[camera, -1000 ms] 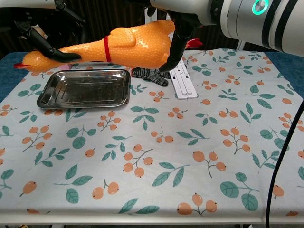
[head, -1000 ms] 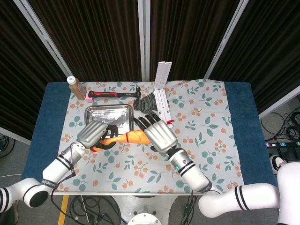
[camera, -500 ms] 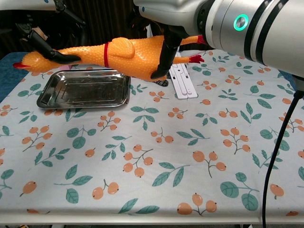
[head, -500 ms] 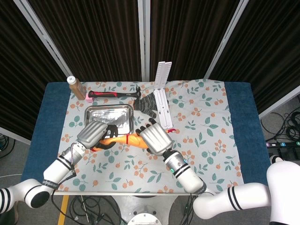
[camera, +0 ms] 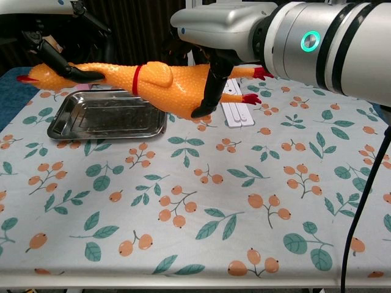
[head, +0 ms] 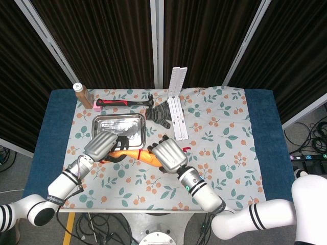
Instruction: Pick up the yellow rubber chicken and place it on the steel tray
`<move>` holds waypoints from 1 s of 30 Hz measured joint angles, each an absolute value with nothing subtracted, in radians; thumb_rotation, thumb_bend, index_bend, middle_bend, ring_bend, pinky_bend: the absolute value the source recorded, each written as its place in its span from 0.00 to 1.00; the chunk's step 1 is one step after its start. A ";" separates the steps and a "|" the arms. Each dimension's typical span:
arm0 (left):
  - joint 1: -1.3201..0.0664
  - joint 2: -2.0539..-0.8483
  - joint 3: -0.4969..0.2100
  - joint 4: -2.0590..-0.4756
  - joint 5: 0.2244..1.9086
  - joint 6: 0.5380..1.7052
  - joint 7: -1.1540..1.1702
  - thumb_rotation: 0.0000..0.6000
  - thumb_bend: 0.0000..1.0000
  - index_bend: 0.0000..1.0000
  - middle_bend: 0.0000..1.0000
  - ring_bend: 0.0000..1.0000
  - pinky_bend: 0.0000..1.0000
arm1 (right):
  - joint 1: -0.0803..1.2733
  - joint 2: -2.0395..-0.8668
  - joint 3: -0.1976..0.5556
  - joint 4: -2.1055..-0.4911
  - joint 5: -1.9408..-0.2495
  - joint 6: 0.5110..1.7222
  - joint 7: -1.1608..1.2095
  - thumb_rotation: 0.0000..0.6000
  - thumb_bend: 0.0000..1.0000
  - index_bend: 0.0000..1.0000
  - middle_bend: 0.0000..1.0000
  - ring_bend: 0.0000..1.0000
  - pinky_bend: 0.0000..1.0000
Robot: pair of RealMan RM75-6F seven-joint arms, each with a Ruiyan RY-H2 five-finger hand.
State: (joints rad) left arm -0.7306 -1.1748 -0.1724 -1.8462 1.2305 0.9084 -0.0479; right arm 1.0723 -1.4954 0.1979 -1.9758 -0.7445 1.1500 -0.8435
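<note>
The yellow rubber chicken (camera: pixel 156 80) hangs in the air, stretched sideways above the near edge of the steel tray (camera: pixel 67 116). Its red-beaked head points left and its red feet point right. My left hand (camera: pixel 52 56) grips the neck just behind the head. My right hand (camera: pixel 214 67) wraps dark fingers around the rear of the body. In the head view the chicken (head: pixel 134 154) shows between the left hand (head: pixel 104 145) and the right hand (head: pixel 168 157), just in front of the tray (head: pixel 100 122). The tray holds nothing.
Behind the tray lie a red-handled hammer (head: pixel 125 102) and a brown bottle (head: pixel 82 94). A white folding ruler (head: pixel 176 109) and a grey glove (head: pixel 162 115) lie right of the tray. The floral cloth covers the table's middle.
My right hand has drawn nearer to me and lowered the chicken's tail end, so its red feet now show. The head end and my left hand stayed nearly still.
</note>
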 measured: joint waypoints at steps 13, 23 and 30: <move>-0.691 -1.201 -0.152 -1.830 1.270 0.973 -0.047 1.00 0.66 0.80 0.80 0.73 0.83 | 1.035 -1.441 0.205 -1.989 -0.797 1.179 -0.780 1.00 0.00 0.00 0.01 0.08 0.16; -0.657 -1.222 -0.141 -1.753 1.272 1.000 -0.089 1.00 0.66 0.80 0.79 0.72 0.82 | 0.980 -1.348 0.195 -2.035 -0.868 1.211 -0.738 1.00 0.00 0.00 0.00 0.08 0.15; -0.642 -1.295 -0.135 -1.578 1.257 1.004 -0.118 1.00 0.66 0.80 0.77 0.65 0.68 | 0.881 -1.220 0.155 -2.077 -0.976 1.256 -0.662 1.00 0.00 0.00 0.00 0.08 0.15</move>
State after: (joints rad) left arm -0.6420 -1.2951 -0.1351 -1.5780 1.2575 1.0042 -0.1180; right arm 0.8805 -1.2201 0.1545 -2.0773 -0.9758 1.2557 -0.6618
